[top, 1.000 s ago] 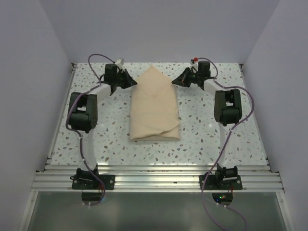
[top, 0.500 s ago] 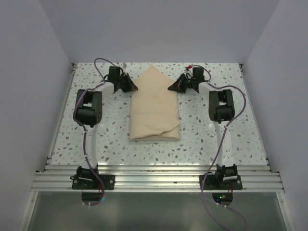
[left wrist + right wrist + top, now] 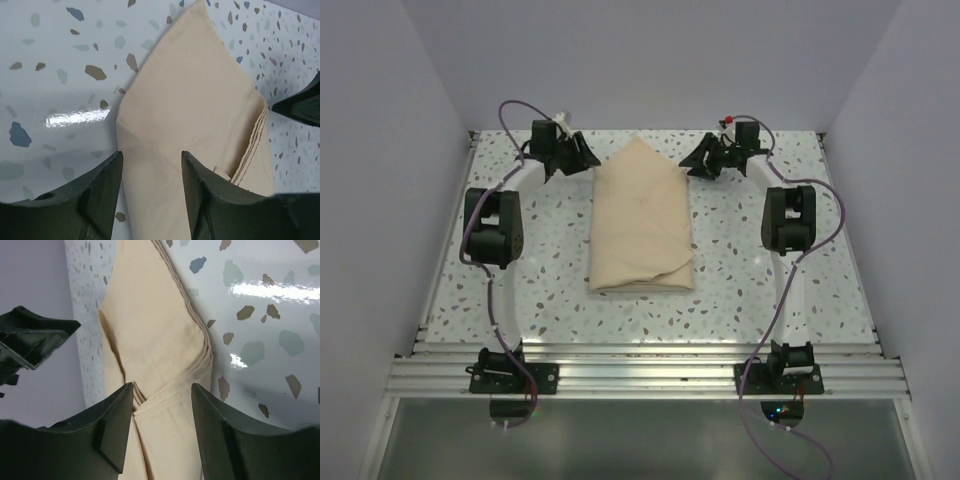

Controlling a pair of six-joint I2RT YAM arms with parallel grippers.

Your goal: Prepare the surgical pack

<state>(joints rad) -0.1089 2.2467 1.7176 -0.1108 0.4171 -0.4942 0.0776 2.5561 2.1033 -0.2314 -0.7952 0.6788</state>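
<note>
The plain tan-beige cloth surgical pack (image 3: pixel 640 225) lies as a compact folded bundle in the middle of the speckled white terrazzo worktop (image 3: pixel 530 300). Its far end is folded into a point and its near end is squared off, with one flap crossing diagonally. The layered fold edges show along the right sloping side of the point, and the arms flank the point: each is probably placed to work a corner of the wrap.

The left gripper (image 3: pixel 582 158) sits just beside the left slope of the point. Its dark fingers (image 3: pixel 100 190) are spread, with cloth visible in the gap between them but nothing pinched. The right gripper (image 3: pixel 698 162) mirrors it at the right slope, its fingers (image 3: pixel 112 425) likewise parted above the stacked fold edges and holding nothing. Whether either fingertip touches the cloth cannot be told.
</note>
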